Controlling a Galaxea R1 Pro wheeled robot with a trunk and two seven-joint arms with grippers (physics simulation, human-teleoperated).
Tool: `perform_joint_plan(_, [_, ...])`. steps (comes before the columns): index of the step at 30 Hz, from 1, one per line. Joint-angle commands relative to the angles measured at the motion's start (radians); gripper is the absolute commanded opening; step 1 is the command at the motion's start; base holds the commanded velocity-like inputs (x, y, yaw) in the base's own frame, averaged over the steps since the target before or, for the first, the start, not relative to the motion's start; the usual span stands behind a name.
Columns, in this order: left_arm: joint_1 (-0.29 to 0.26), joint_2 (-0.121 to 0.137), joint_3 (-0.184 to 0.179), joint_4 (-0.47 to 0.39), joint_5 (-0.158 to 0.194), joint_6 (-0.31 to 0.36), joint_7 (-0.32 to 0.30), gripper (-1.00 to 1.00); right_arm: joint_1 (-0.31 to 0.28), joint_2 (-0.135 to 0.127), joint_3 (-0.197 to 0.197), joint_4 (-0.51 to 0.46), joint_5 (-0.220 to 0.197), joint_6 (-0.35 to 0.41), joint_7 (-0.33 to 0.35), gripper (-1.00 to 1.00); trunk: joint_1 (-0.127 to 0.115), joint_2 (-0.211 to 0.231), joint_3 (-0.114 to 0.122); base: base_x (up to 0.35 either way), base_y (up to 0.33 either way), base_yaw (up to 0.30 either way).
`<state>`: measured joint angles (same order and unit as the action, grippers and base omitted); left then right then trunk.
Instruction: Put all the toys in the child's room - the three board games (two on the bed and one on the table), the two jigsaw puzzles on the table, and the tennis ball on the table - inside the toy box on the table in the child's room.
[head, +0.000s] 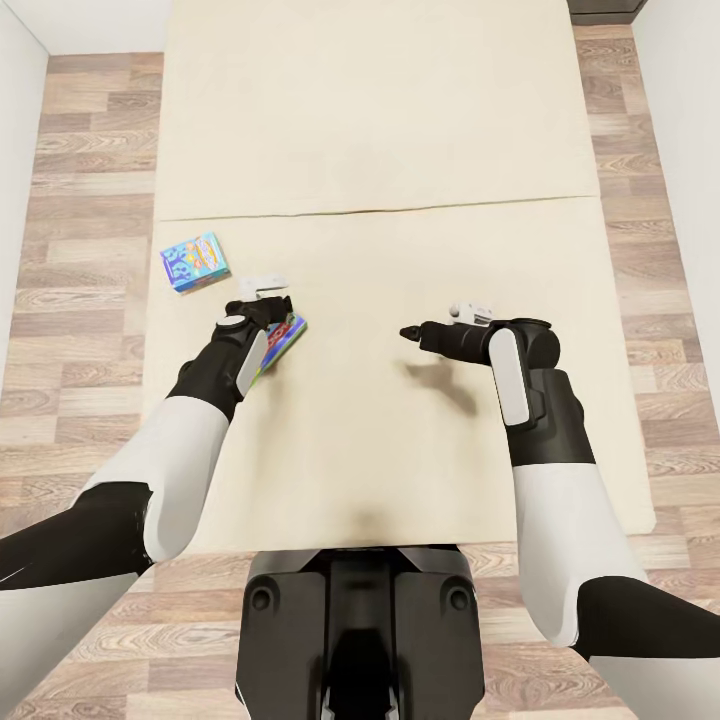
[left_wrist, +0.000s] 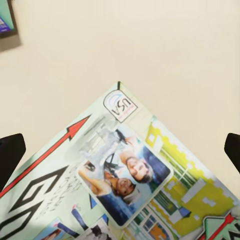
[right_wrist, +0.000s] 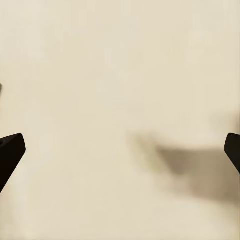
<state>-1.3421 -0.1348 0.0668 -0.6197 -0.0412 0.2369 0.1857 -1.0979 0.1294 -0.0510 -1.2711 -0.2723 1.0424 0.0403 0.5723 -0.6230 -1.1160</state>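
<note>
From the head camera, a wide cream-coloured bed (head: 400, 150) with a flat fabric cover runs away from the robot, a faint seam crossing it about two-thirds of the way up the picture, and pale wood-plank flooring (head: 80, 200) shows along both of its long sides. A small blue rectangular board game box (head: 194, 261) with bright cartoon print lies flat near the bed's left edge. Just nearer the robot, a second flat board game box with a green, blue and red printed lid (head: 285, 340) lies on the cover, partly hidden under the left gripper (head: 262, 302), which hangs right over it. From this angle I cannot tell how far that gripper's fingers are spread. The right gripper (head: 408, 332) hovers above bare cover toward the bed's middle, well apart from both boxes, pointing toward the left arm and casting a soft shadow beneath it.

The left wrist camera looks straight down on the printed board game lid (left_wrist: 125, 175): pale green, with a red arrow, black lettering, a photo of people and a yellow block pattern. One corner of the lid points away from the gripper. The two black fingertips (left_wrist: 10, 152) sit at opposite edges of the picture, spread wide, with no grip on the box. The blue box's corner (left_wrist: 6, 20) peeks in at one edge.

The right wrist camera shows plain cream cover (right_wrist: 120, 75) with a blurred shadow, and the black fingertips (right_wrist: 10, 150) far apart with nothing between them.
</note>
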Motion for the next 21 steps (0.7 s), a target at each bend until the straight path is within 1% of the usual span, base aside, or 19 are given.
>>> perform_joint_plan(1, [0.0,-0.001,0.004,-0.002,-0.004,0.006,0.0,1.0,0.0,0.001,-0.003,-0.001,0.002,0.005,0.004,1.0,0.0,-0.001,-0.001,0.0,0.0,0.0])
perform_joint_plan(10, [0.0,-0.002,0.004,-0.002,-0.005,0.004,0.0,1.0,0.0,0.001,-0.002,0.0,0.002,0.005,0.004,1.0,0.0,-0.001,-0.001,0.0,0.0,0.0])
perform_joint_plan(21, [-0.002,-0.001,0.005,-0.002,-0.005,-0.015,0.001,1.0,0.0,0.001,0.024,-0.001,0.002,0.005,0.004,1.0,0.0,-0.001,-0.012,0.0,0.0,0.0])
